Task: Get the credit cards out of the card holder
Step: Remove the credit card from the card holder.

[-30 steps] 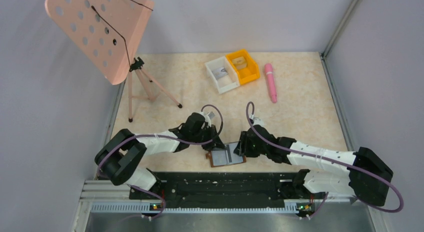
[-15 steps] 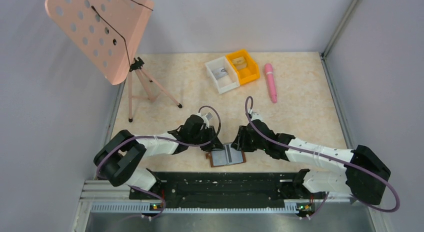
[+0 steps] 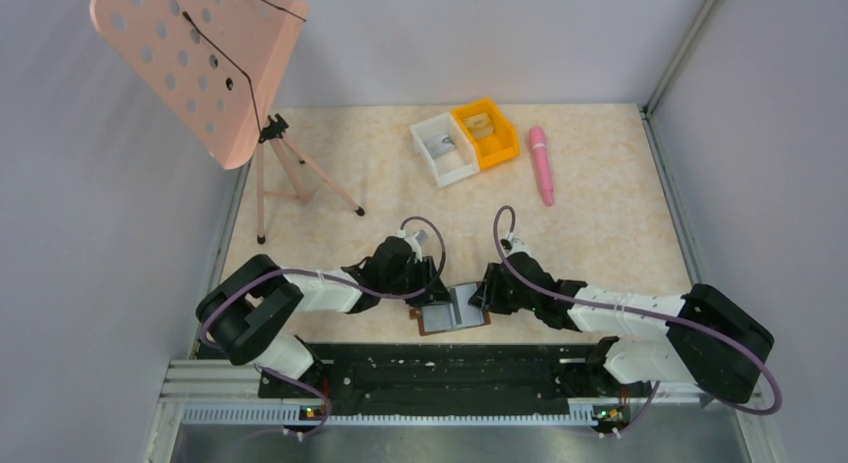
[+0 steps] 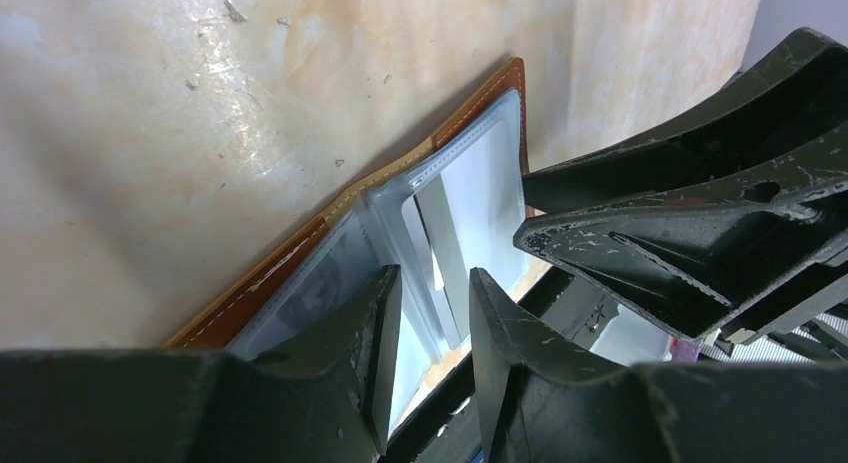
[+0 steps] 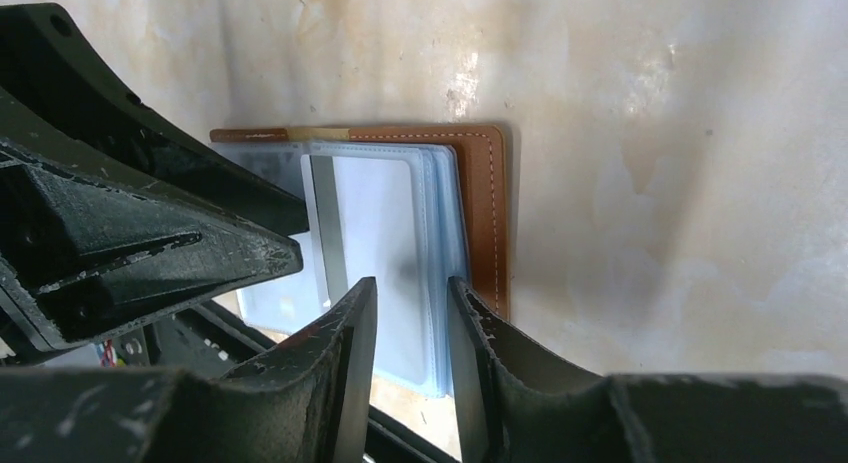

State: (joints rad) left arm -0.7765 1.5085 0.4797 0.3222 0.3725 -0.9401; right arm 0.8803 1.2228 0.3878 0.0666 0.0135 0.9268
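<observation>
- The small brown leather bifold card holder (image 3: 455,311) is lying open and face-up at the lower centre of the overhead view, on the beige marbled tabletop (image 3: 600,233), just beyond the black rail at the arm bases.
- Its pale blue-grey clear sleeves are facing upward, with the leather down against the table.
- Opened out, its long axis is running left to right across the overhead frame, tilted slightly, and the fold is pointing toward the top of the frame.
- The whitish thin credit cards (image 5: 380,223) are sitting inside the sleeves, with their long sides along the fold.
- The left gripper (image 4: 432,363) is hanging over the holder's left half, its claw standing narrowly apart with nothing clamped that I can see.
- The right gripper (image 5: 410,373) is hanging over the right half, its claw also narrowly apart. The sleeve stack is showing through the gap, and no grip is visible.
- To do this step well, one claw should probably be pinning the leather flat while the other is nipping only a card's exposed edge.
- The pull should probably be following the sleeve's opening, so the holder is not dragged along.
</observation>
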